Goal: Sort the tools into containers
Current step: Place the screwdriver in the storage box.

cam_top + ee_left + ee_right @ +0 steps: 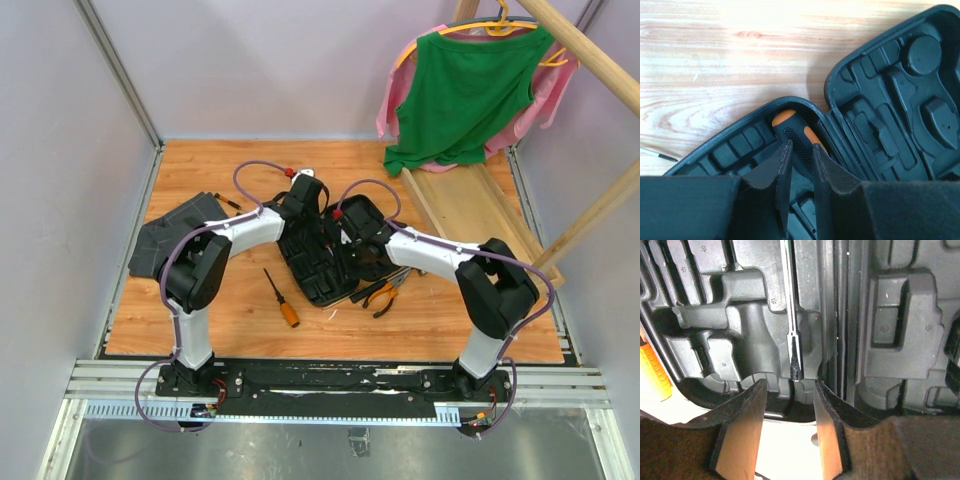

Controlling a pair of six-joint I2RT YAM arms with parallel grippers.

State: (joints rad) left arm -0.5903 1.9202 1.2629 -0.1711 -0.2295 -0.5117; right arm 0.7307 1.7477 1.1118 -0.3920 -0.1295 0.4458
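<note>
The black tool case (318,278) lies open in the middle of the table, both arms reaching over it. My left gripper (801,148) is slightly open just short of the orange-black handle of a screwdriver (792,131) that lies in a corner of the case (900,100). In the right wrist view a thin steel shaft (791,315) rests in a moulded slot, its tip just ahead of my right gripper (790,385), which is open and holds nothing. On the wood in front of the case lie an orange-handled screwdriver (283,300) and the pliers (382,293).
A dark grey folded cloth (175,240) lies at the left, with a thin black tool (228,203) beside it. A long wooden tray (480,210) sits at the back right under hanging green and pink garments (465,90). Slanted wooden poles (590,215) cross the right side.
</note>
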